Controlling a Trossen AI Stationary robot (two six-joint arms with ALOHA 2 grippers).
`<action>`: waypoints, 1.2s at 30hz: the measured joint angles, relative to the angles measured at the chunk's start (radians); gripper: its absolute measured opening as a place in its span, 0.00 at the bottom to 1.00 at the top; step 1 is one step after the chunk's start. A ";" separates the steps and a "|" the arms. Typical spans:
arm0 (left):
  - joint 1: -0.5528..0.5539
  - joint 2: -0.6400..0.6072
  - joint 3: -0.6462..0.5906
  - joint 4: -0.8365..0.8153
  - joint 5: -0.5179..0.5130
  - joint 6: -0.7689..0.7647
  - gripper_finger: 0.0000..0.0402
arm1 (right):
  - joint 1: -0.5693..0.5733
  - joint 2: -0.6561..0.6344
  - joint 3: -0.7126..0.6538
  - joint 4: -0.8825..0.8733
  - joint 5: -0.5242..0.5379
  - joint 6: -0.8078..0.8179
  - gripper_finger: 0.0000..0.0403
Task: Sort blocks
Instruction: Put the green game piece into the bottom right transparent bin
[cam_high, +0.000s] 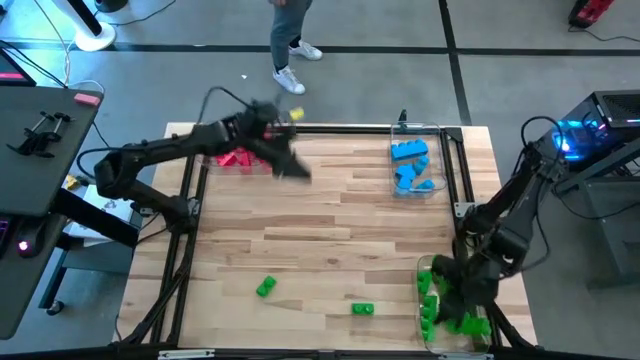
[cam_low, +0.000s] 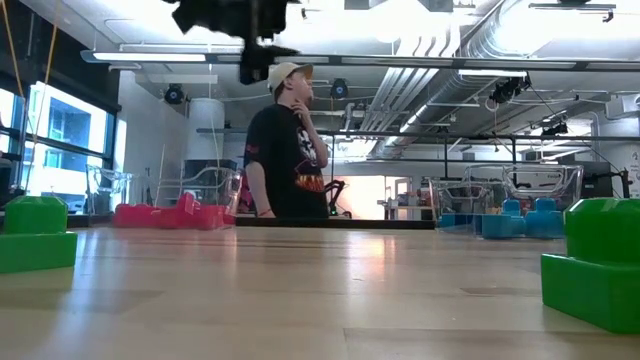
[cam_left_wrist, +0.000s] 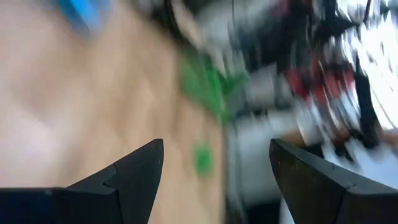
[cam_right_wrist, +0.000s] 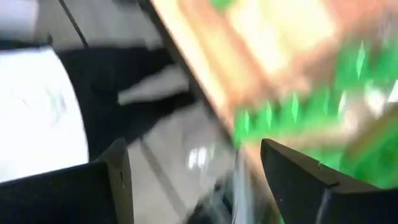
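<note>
Dark right pincer (cam_high: 462, 300) agape over green blocks (cam_high: 440, 305)

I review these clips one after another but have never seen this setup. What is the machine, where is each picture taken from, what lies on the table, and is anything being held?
Two dark robot arms work at a wooden table. One picture looks straight down, one looks level across the tabletop, and two come from cameras on the arms' wrists.

Clear trays sort toy blocks by colour: red blocks far left, blue blocks far right, green blocks near right. Two loose green blocks lie on the bare wood.

The left gripper hangs open beside the red tray, empty. The right gripper is over the green tray; its fingers stand apart with nothing between them.

A person stands beyond the table.
</note>
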 joint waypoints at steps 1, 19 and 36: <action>-0.052 0.000 0.000 -0.074 0.018 -0.001 0.70 | -0.023 -0.003 0.000 -0.002 0.046 -0.058 0.56; -0.999 0.003 -0.211 -0.354 -0.659 -0.904 0.70 | -0.356 0.022 0.000 0.509 0.294 -0.575 0.56; -1.055 0.066 -0.274 -0.236 -0.923 -0.988 0.70 | -0.234 0.412 0.175 1.099 0.591 -0.563 0.56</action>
